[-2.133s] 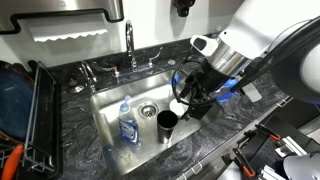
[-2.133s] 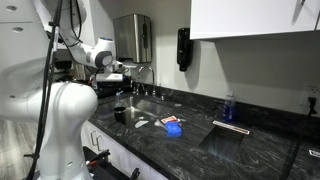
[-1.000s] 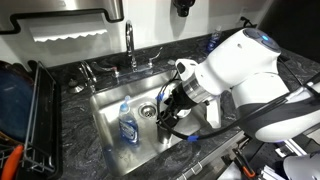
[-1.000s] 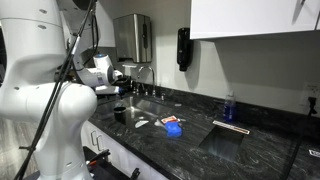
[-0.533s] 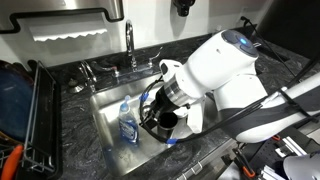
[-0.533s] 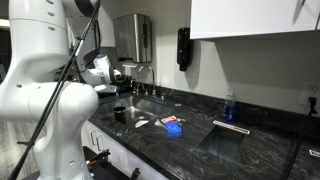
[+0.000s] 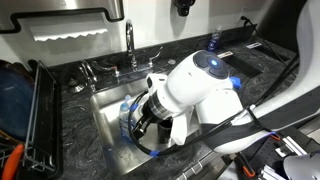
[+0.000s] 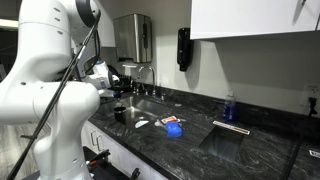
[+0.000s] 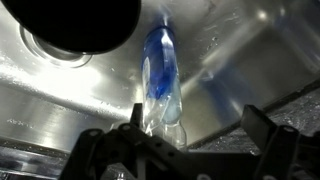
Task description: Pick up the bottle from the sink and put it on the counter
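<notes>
The bottle (image 9: 160, 72), clear with a blue body and pale top, stands in the steel sink (image 9: 250, 60). In the wrist view it is just inside my left finger. My gripper (image 9: 198, 132) is open and empty, low in the basin, with the bottle between the fingers but off to one side. In an exterior view my arm covers most of the sink (image 7: 108, 125); part of the bottle (image 7: 125, 108) shows beside my gripper (image 7: 140, 125). The dark marbled counter (image 7: 100, 75) surrounds the basin.
A black cup (image 9: 75, 22) stands close to the bottle, beside the drain (image 9: 55, 50). The chrome faucet (image 7: 130, 45) rises behind the sink. A dish rack (image 7: 25, 110) stands beside it. A flat blue object (image 8: 173, 127) and a darker blue bottle (image 8: 229, 108) are on the counter.
My arm has swung across the sink from the cup's side toward the bottle and dropped lower; it now partly hides the cup and the bottle in one exterior view.
</notes>
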Controlling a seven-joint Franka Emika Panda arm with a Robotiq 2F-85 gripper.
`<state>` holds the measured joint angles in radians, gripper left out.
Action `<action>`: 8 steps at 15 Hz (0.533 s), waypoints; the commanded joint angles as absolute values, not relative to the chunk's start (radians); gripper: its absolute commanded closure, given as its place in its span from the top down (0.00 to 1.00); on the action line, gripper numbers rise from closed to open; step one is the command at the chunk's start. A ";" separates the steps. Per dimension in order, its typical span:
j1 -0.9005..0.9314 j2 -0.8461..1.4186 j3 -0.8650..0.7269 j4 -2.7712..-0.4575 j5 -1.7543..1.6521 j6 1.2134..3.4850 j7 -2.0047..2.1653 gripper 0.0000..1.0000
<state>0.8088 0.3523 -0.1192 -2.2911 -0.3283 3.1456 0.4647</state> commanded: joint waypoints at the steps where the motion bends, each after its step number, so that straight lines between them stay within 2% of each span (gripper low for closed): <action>1: 0.888 0.423 -0.215 -2.233 -0.340 3.159 0.513 1.00; 4: 0.961 0.457 -0.302 -2.204 -0.327 3.154 0.571 1.00; 8: 0.983 0.496 -0.318 -2.166 -0.302 3.157 0.629 1.00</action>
<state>0.9587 0.4468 -0.3004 -2.2125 -0.3215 3.1456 0.5913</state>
